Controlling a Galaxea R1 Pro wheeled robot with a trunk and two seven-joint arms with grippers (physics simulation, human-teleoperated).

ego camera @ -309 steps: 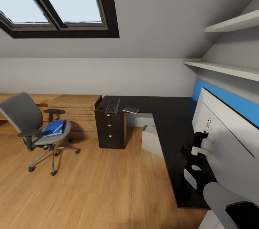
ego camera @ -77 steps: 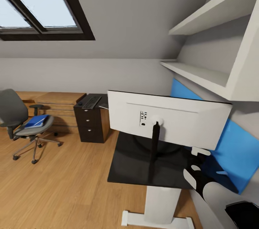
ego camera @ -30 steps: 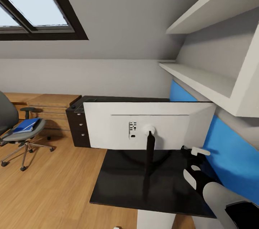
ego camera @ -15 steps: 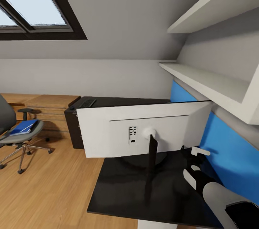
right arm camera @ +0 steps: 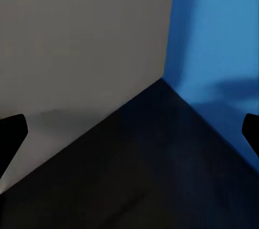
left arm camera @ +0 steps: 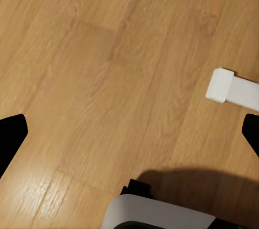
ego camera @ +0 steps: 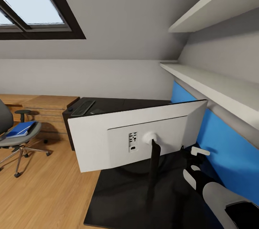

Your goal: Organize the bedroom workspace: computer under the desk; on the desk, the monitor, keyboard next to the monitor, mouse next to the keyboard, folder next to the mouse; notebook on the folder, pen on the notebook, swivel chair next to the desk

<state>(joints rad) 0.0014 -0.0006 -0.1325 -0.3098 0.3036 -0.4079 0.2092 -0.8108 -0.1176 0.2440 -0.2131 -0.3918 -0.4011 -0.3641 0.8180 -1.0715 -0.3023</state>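
Note:
The monitor [ego camera: 136, 139] stands on the black desk [ego camera: 118, 200] with its white back and dark stand toward me. Beyond it the keyboard [ego camera: 83, 108] lies on the desk's far wing over the drawers. At the far left is the grey swivel chair [ego camera: 9, 139] with the blue folder [ego camera: 19, 129] on its seat. My right gripper [ego camera: 192, 154] [right arm camera: 129, 132] is open over the desk's corner, between the monitor and the blue wall panel. My left gripper [left arm camera: 129, 137] hangs open above the wooden floor. The computer is hidden.
White shelves [ego camera: 216, 88] jut out from the right wall above the desk. A blue panel [ego camera: 223, 146] backs the desk. A low wooden unit [ego camera: 50, 105] runs along the far wall. A white desk foot [left arm camera: 232, 88] lies on the floor [ego camera: 46, 189].
The camera has moved nearer to the desk, so the monitor looks larger and more slanted. The chair looks nearer to the picture's left edge. Both grippers stay open.

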